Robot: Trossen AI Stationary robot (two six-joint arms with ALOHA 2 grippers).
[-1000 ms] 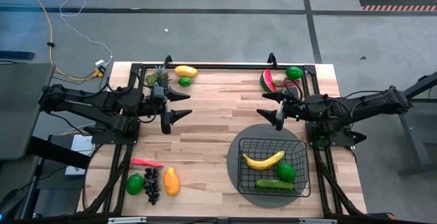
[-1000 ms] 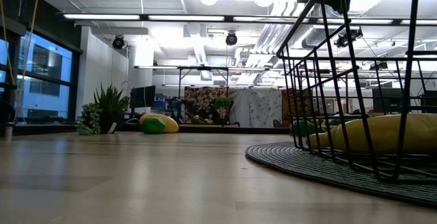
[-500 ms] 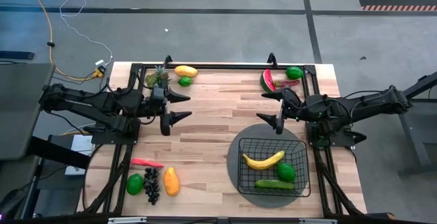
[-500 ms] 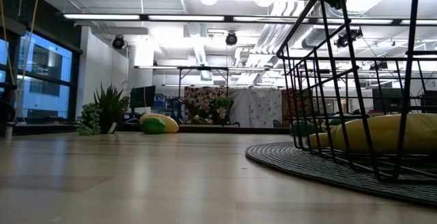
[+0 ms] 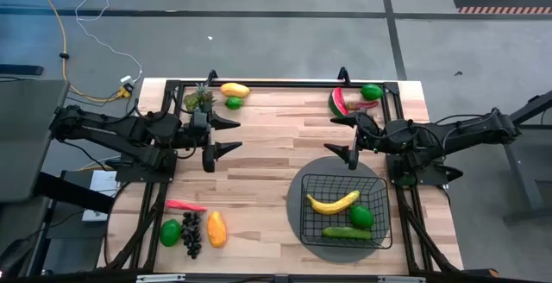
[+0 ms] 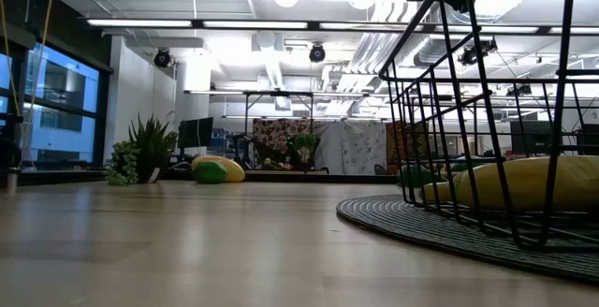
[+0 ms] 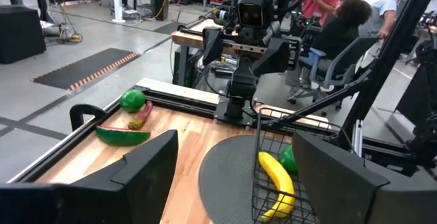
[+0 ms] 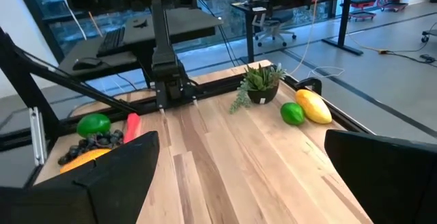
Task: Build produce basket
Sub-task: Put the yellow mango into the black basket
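The black wire-mesh basket (image 5: pixel 343 207) sits on a round grey mat (image 5: pixel 297 214) at the near right of the wooden table (image 5: pixel 276 136), already holding a yellow banana (image 5: pixel 333 203), a green lime (image 5: pixel 361 217) and a green cucumber (image 5: pixel 347 232). The right gripper (image 5: pixel 348 138) hovers just beyond the basket, fingers spread and empty; the left gripper (image 5: pixel 222 136) waits mid-left, likewise released. Judged next: approach the red watermelon slice (image 5: pixel 338 102) at the far right from above, centre the fingers across it, then close

Basket (image 5: pixel 379 188): black wire, upright on desk, right side.
Inside: banana (image 5: pixel 333 203), lime (image 5: pixel 361 217), cucumber (image 5: pixel 347 232).
Outside: the other produce, scattered.
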